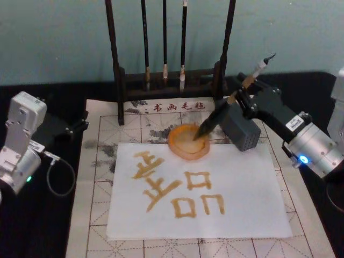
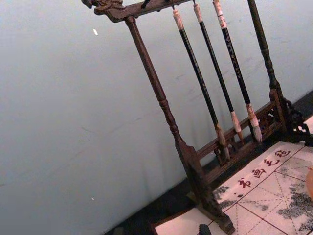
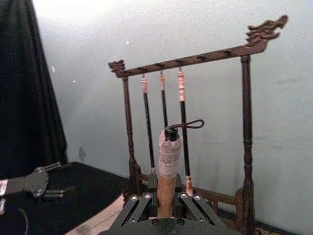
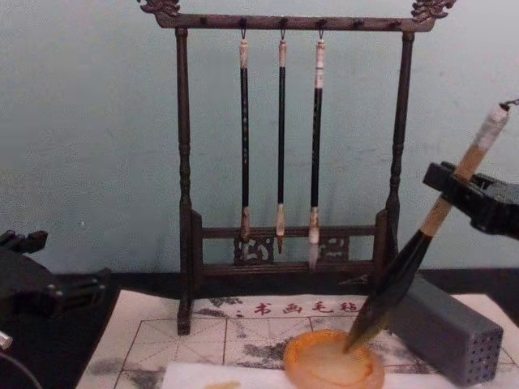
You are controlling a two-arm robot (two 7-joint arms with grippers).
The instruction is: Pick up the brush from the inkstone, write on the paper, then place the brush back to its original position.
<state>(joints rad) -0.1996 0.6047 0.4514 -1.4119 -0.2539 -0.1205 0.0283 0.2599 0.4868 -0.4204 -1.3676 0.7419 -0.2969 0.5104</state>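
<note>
My right gripper (image 1: pixel 240 95) is shut on the tan handle of the brush (image 1: pixel 215 119), which tilts down to the left. Its dark tuft rests inside the round orange inkstone (image 1: pixel 183 151) at the paper's far edge. In the chest view the brush (image 4: pixel 401 275) slants from the right gripper (image 4: pixel 454 190) into the inkstone (image 4: pixel 300 356). The right wrist view shows the brush's white cap and loop (image 3: pixel 168 152) rising between the right gripper's (image 3: pixel 165 198) fingers. The white paper (image 1: pixel 242 183) carries large orange characters. My left gripper (image 1: pixel 69 127) is parked at the far left, open and holding nothing.
A dark wooden rack (image 1: pixel 166 80) with three thin hanging brushes (image 4: pixel 280 138) stands behind the inkstone. A grey block with small holes (image 1: pixel 242 131) lies right of the inkstone, under the right gripper. A gridded felt mat (image 1: pixel 97 215) lies under the paper on the black table.
</note>
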